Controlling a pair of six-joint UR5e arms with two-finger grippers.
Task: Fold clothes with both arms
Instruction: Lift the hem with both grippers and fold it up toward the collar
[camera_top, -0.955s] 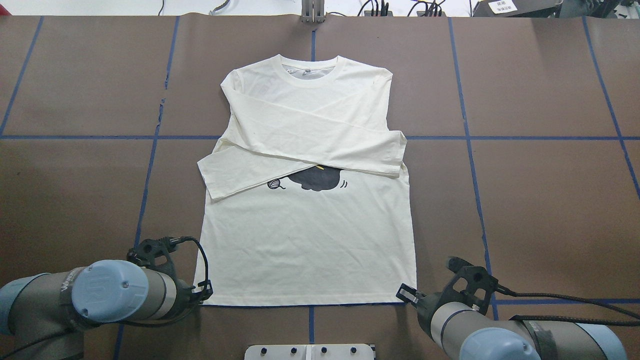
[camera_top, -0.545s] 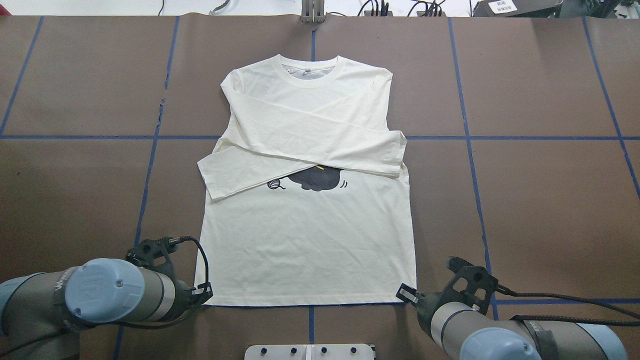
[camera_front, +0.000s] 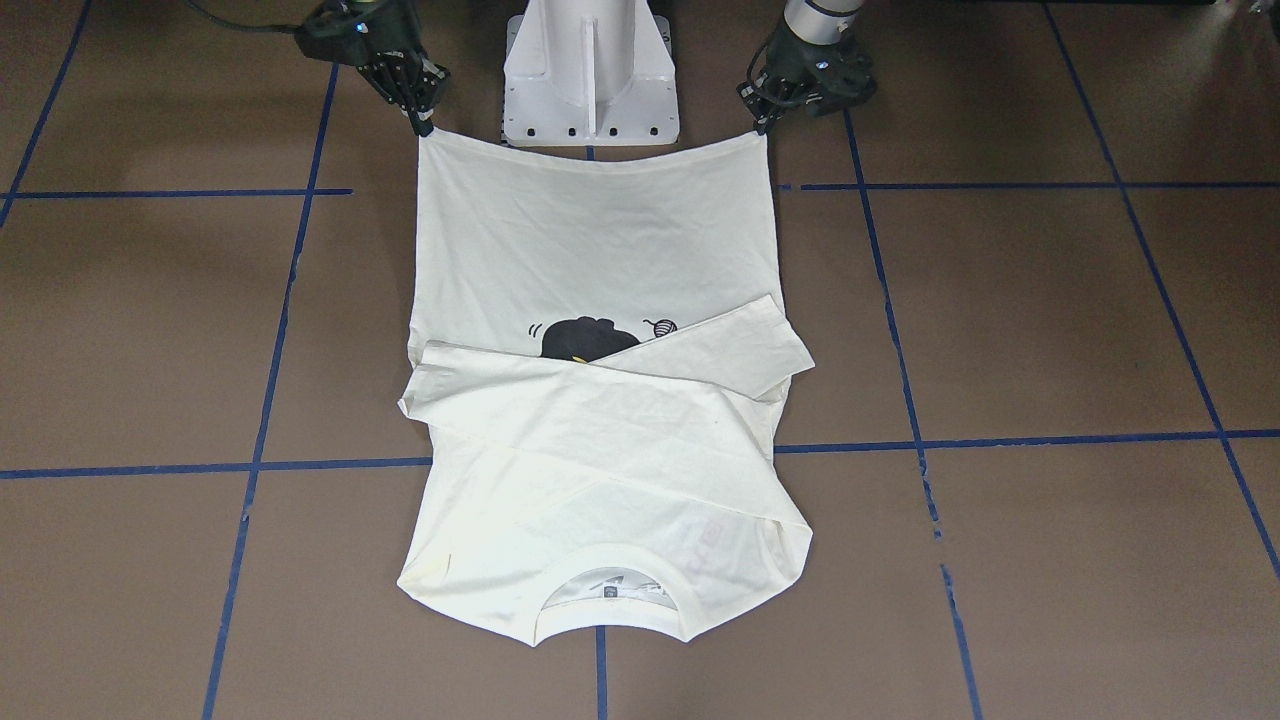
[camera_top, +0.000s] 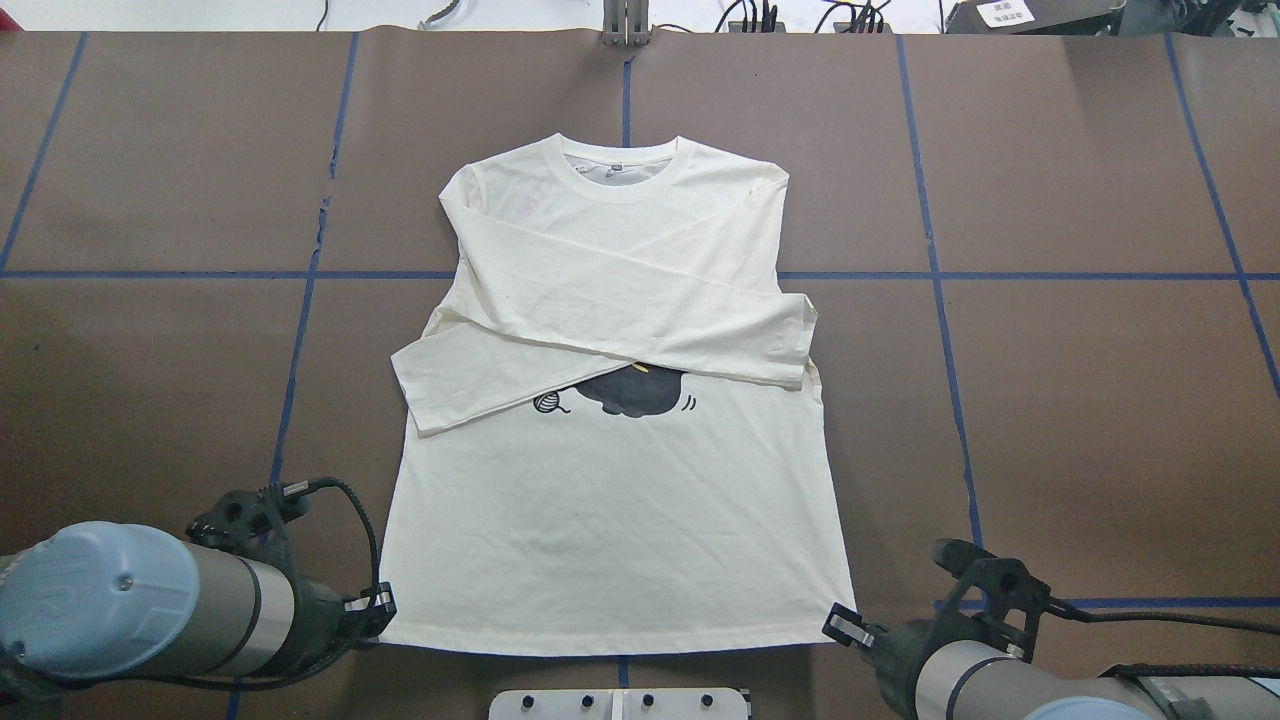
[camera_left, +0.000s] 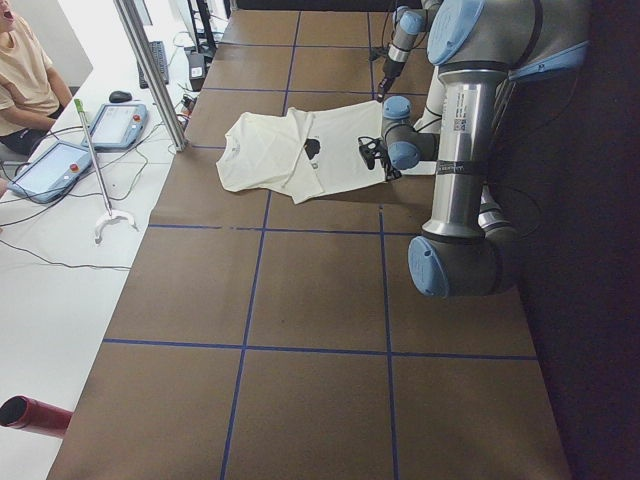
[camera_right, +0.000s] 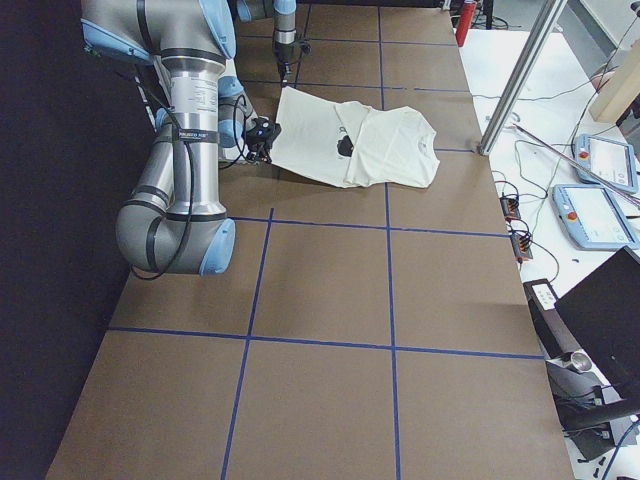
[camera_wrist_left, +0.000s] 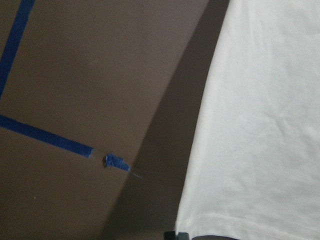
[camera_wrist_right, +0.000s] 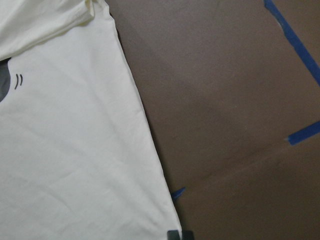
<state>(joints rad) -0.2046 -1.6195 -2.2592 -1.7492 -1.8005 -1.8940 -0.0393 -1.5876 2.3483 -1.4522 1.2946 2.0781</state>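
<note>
The shirt (camera_top: 610, 520) has been dragged nearer the robot on the table (camera_top: 1100, 400). Its hem corners are pinched by the left gripper (camera_top: 385, 612) and the right gripper (camera_top: 838, 625), both closed. From the front, the print (camera_front: 585, 338) is half hidden under the crossed sleeves (camera_front: 700, 350). In the side views the grippers are small but visible at the hem. In each wrist view only two dark fingertips are seen, cut off at the bottom edge.
</note>
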